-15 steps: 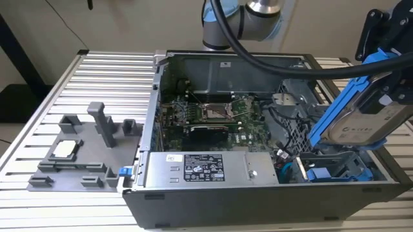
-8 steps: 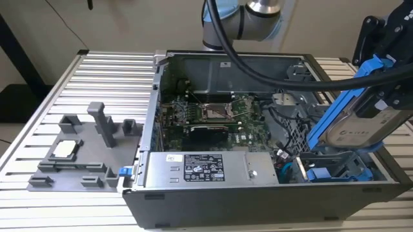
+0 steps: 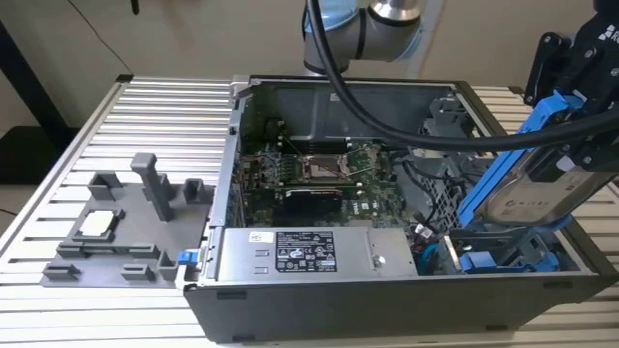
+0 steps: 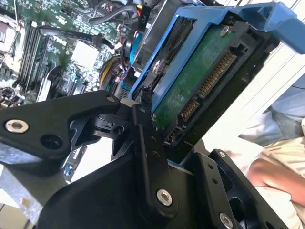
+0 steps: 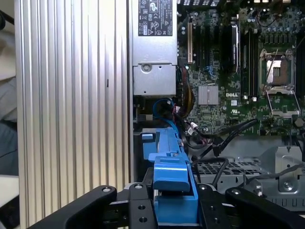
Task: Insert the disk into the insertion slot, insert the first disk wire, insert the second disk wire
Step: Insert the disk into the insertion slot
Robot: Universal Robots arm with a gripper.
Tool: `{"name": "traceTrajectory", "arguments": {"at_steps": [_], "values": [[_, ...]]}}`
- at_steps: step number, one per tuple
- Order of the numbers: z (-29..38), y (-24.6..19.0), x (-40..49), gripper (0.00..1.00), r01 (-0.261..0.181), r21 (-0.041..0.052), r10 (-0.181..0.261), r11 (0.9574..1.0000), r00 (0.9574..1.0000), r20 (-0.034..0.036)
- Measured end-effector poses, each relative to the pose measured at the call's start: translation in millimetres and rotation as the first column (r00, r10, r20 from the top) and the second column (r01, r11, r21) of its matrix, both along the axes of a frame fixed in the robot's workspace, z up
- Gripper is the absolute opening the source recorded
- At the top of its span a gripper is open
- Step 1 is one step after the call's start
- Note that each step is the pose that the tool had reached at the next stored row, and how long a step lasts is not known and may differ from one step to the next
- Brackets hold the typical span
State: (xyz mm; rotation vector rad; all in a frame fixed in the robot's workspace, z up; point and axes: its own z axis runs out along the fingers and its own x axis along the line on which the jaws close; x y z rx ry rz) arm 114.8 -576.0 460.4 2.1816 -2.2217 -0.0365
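My gripper (image 3: 572,125) is shut on the disk (image 3: 530,190), a silver-grey drive in a bright blue carrier. In the exterior view the disk hangs steeply tilted over the open computer case's near corner, on that view's right. Its lower end is still in the air above the insertion slot (image 3: 512,243) of the grey drive cage. The second wrist view shows the disk's green circuit board and connectors (image 4: 200,81) between the black fingers (image 4: 143,129). The first wrist view looks along the blue carrier's edge (image 5: 170,171) toward the perforated cage (image 5: 214,167).
Another blue-tabbed carrier (image 3: 480,261) sits low in the cage. The silver power-supply box (image 3: 290,254) lies beside it, with blue and black cables (image 5: 164,107) between. The motherboard (image 3: 320,170) fills the case floor. A grey fixture (image 3: 126,225) stands on the ribbed table. A person (image 4: 279,162) is beside the table.
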Motion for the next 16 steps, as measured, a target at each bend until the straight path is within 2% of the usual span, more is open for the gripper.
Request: {"name": "traceTrajectory", "arguments": {"at_steps": [16], "values": [[-10.6,0.0,0.1,0.33,0.0,0.0,0.0,1.0,1.0,0.0]]}}
